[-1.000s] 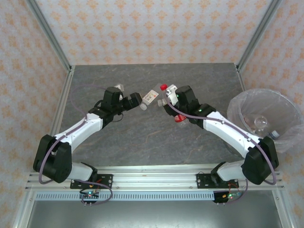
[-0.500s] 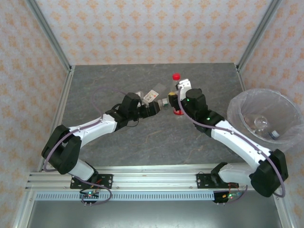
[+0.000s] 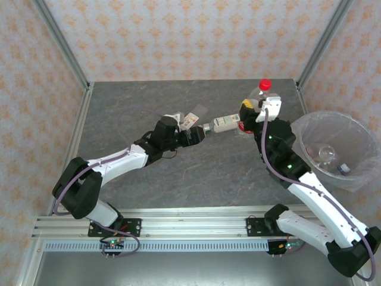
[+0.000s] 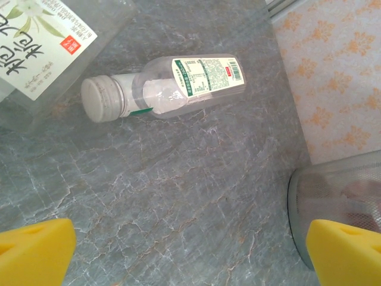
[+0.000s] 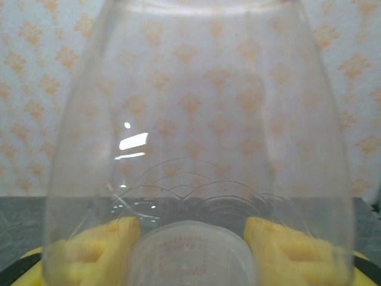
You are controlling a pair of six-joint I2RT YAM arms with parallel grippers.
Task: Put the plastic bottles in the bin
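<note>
We find the bin (image 3: 297, 138) at the surface's (image 3: 178, 173) right edge, with bottles (image 3: 326, 154) inside it. Just left of the bin, the right hand (image 3: 257, 112) holds a raised bottle (image 3: 262, 94). Farther left, a lying bottle (image 3: 223, 123) rests on the surface.

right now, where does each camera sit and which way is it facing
Top external: above and behind the arm bases, looking down on the table; both arms show, left gripper open, right gripper holding a red-capped bottle.
Left wrist: low over the table, facing a lying white-capped bottle and the bin; its yellow fingertips show.
Right wrist: faces the patterned wall through that held bottle; yellow fingers flank it.
Shared: top and left wrist both show the white-capped bottle and bin.
</note>
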